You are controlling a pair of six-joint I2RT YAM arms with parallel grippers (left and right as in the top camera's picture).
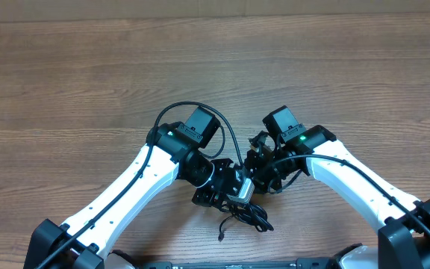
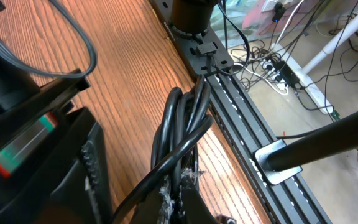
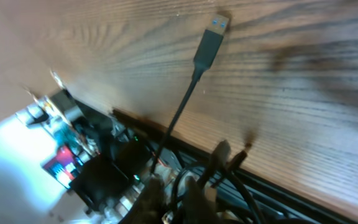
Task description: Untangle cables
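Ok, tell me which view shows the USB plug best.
Right wrist: the USB plug shows whole and close. Overhead gives only a small tangle of cables, plug indistinct. Left wrist shows them bundled, no plug.

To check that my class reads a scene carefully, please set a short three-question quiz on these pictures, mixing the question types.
1. True or false: the cables lie spread out at the middle of the table.
2. In the right wrist view the silver-tipped plug is: A) free, over bare wood; B) in a socket; C) inside a box.
3. Fill in: the left hand is shut on ____.
Key: 1 false, they are bunched in the left hand; 2 A; 3 the cables.
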